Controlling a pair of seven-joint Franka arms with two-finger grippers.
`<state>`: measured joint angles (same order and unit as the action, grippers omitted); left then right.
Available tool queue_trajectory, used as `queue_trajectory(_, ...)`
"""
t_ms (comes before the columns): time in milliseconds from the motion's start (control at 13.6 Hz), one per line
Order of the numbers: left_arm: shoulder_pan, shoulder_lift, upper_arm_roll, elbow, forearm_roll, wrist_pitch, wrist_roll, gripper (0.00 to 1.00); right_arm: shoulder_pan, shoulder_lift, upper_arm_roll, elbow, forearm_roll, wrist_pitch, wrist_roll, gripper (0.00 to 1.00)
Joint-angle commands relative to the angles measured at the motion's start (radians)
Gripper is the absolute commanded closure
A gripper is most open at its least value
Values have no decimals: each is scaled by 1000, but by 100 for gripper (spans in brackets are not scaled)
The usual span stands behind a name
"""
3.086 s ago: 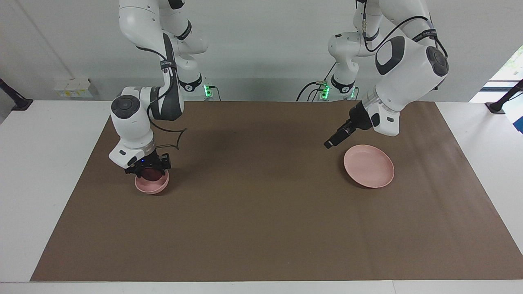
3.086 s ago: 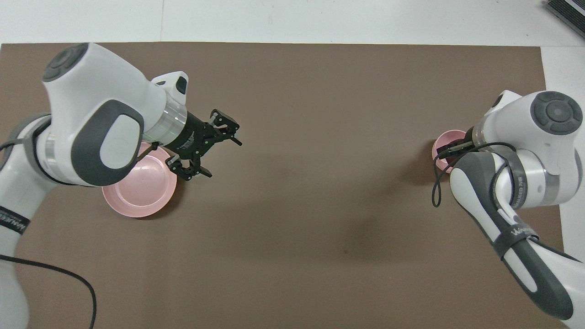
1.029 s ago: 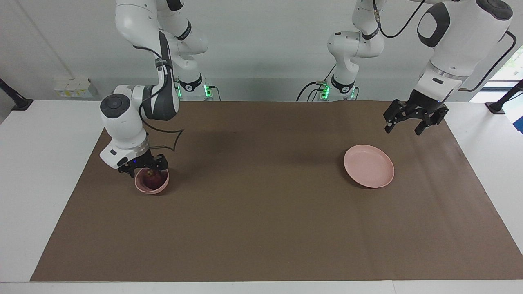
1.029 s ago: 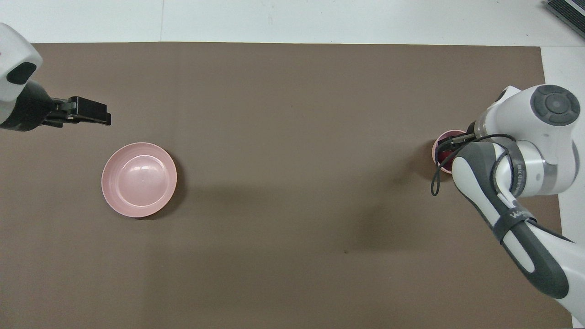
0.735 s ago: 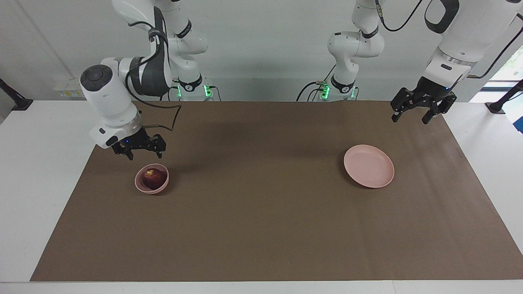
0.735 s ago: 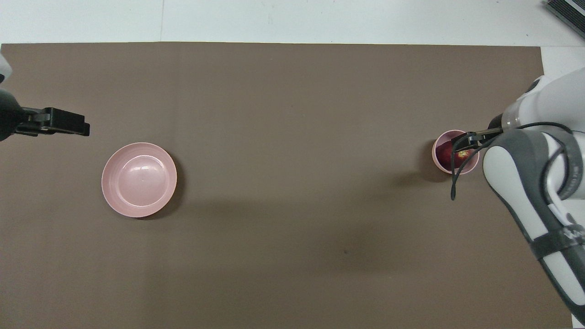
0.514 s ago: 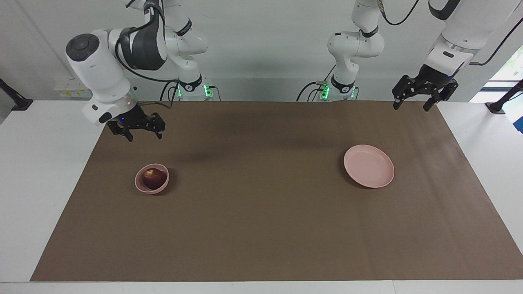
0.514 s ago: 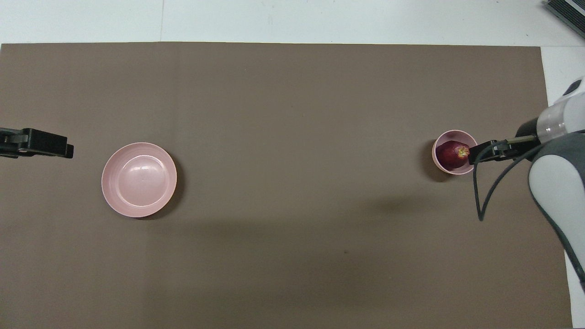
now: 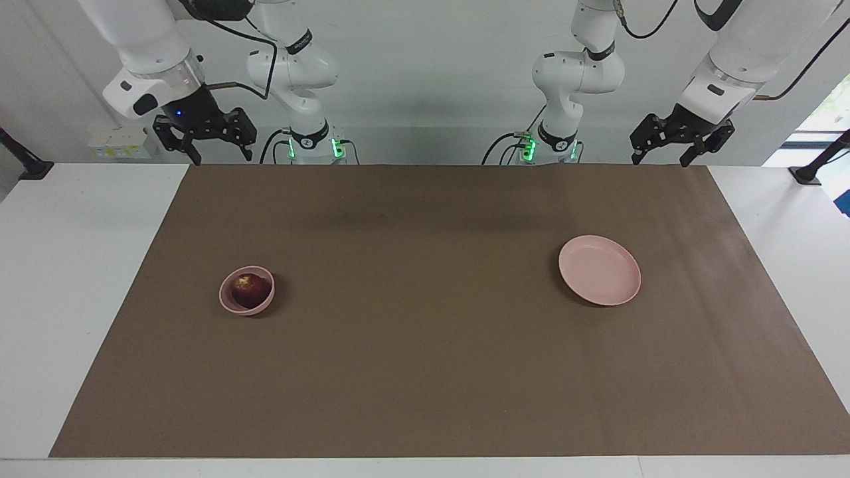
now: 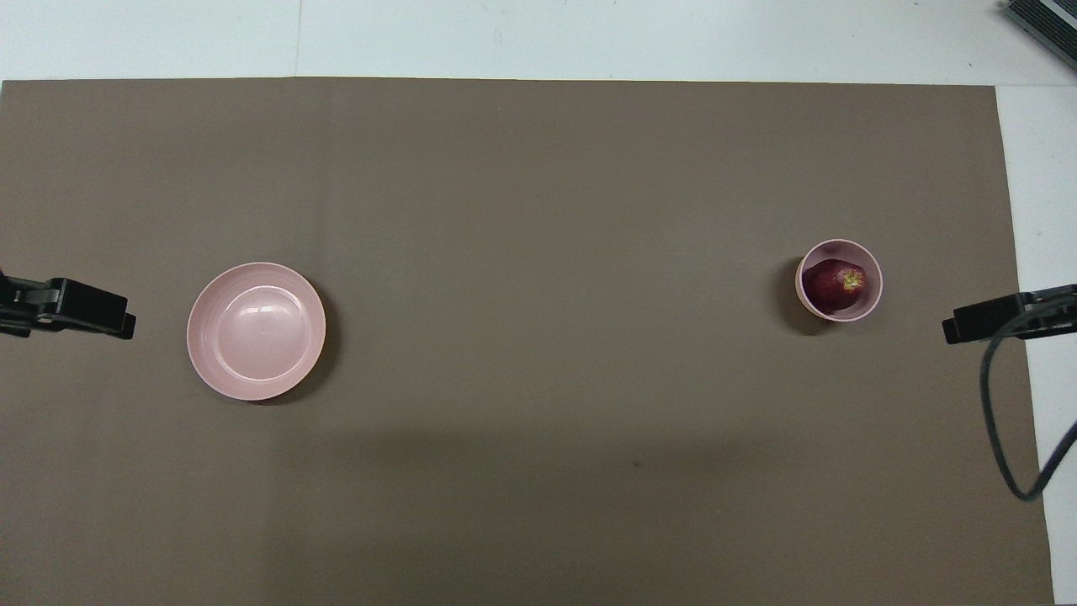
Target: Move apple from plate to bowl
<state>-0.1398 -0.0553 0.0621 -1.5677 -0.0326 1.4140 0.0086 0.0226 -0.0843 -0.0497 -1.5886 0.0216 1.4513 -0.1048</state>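
The small dark red apple (image 9: pixel 249 289) (image 10: pixel 833 284) lies inside the small deep pink bowl (image 9: pixel 246 310) (image 10: pixel 873 282), toward the right arm's end of the brown mat. At the left arm's end sits the wide flat pink plate (image 9: pixel 599 270) (image 10: pixel 256 331), with nothing on it. My right gripper (image 9: pixel 222 157) (image 10: pixel 955 326) hangs open and holds nothing, high over the mat's edge by the robots, well clear of the bowl. Raised over the same edge at the plate's end, my left gripper (image 9: pixel 660 159) (image 10: pixel 118 321) is open with nothing in it.
A brown mat (image 9: pixel 425 372) covers most of the white table (image 9: pixel 80 279). A black cable (image 10: pixel 1005 446) dangles from the right arm over the mat's end.
My right gripper has lifted off the bowl and drawn back up toward the robots, leaving the apple in the bowl. The left gripper has also risen and pulled back a little.
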Motion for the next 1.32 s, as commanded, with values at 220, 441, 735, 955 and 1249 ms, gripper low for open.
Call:
queue_trajectory(220, 5, -17, 8, -5, 14, -18, 5, 0, -1, -3, 2, -2, -12, 15, -6, 0)
queue_trajectory(441, 3, -17, 7, -5, 14, -18, 4, 0, 0, -23, 2, -33, -31, 43, -41, 0)
queue_trajectory(735, 5, -17, 8, -5, 14, -18, 4, 0, 3, -9, 5, 27, -54, -21, -66, 0)
queue_trajectory(955, 3, -17, 8, -5, 13, -18, 4, 0, 0, 0, 7, 61, -37, -72, -59, 0)
queue_trajectory(1249, 3, -17, 8, -5, 13, -18, 4, 0, -7, -15, 1, 33, -15, -51, -64, 0)
